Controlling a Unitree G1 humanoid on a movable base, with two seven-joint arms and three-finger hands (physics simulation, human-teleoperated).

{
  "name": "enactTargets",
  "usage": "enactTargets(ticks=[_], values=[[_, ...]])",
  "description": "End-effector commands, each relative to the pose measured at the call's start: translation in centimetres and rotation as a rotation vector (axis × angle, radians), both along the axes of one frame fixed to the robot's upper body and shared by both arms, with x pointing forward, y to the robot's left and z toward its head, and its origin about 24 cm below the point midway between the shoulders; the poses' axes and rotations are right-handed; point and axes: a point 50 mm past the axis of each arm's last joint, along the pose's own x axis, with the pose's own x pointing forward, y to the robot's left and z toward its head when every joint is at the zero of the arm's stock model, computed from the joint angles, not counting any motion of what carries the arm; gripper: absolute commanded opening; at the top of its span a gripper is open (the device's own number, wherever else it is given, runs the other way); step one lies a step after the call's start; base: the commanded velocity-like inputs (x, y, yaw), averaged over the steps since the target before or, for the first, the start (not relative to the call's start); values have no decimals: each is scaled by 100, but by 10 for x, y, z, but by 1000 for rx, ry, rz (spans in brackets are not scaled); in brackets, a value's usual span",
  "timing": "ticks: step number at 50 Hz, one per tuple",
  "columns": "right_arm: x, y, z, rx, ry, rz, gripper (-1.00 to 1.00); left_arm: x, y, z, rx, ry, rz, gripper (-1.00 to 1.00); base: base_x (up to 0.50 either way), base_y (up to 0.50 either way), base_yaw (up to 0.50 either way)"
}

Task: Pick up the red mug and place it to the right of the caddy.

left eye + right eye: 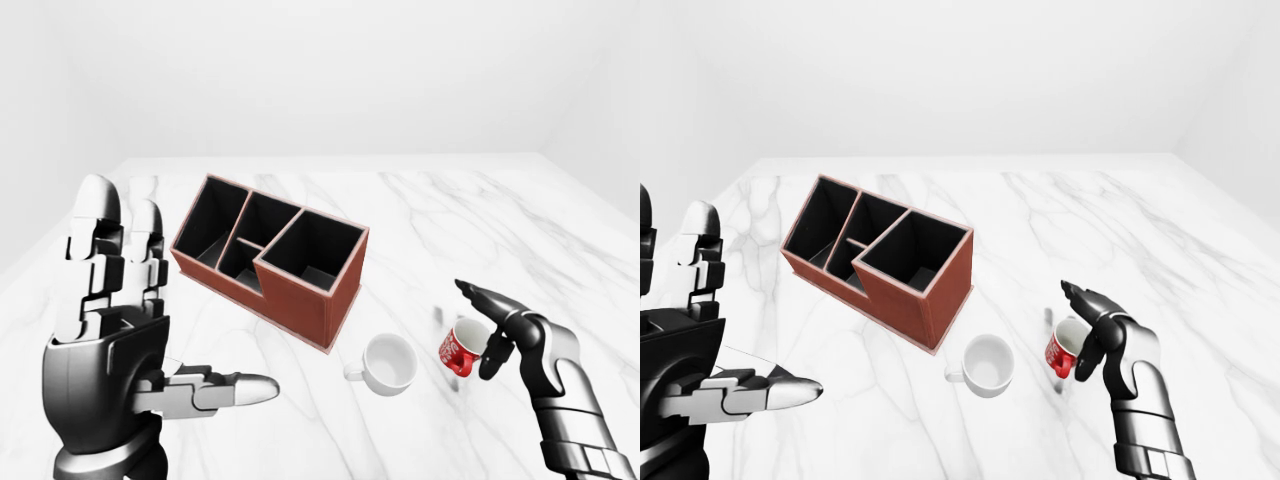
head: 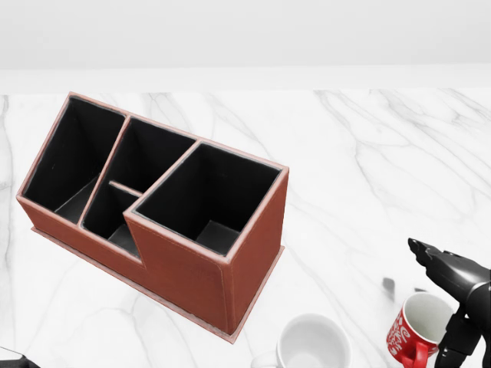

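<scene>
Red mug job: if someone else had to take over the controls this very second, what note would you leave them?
Right hand: open, fingers spread around the red mug from its right side, not closed on it.
Left hand: open, raised at the left of the left-eye view, holding nothing.
Red mug: upright on the marble table, below and right of the caddy, with a white mug on its left.
Done: the reach to the mug.
Left: close the fingers, lift, and set the mug down to the right of the caddy.
</scene>
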Motion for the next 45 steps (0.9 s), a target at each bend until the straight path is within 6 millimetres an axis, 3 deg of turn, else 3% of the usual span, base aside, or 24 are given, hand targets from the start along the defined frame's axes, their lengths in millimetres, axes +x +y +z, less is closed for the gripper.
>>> enactTargets(ticks=[1, 37, 38, 39, 40, 45], values=[[-4, -2, -9, 2, 38, -9, 100, 0, 0, 0, 0, -1, 1, 100, 0, 0, 0], [-1, -5, -24, 28, 114, -19, 98, 0, -1, 0, 9, -1, 2, 100, 0, 0, 0], [-1, -5, -23, 27, 112, -19, 45, 1, -1, 1, 10, -4, 2, 100, 0, 0, 0], [0, -5, -23, 28, 110, -19, 15, 1, -1, 1, 10, -5, 2, 100, 0, 0, 0], [0, -5, -21, 28, 102, -18, -100, 1, -2, 1, 11, -7, 1, 100, 0, 0, 0], [0, -6, -17, 19, 86, -18, -100, 1, -2, 1, 13, -5, -1, 100, 0, 0, 0]])
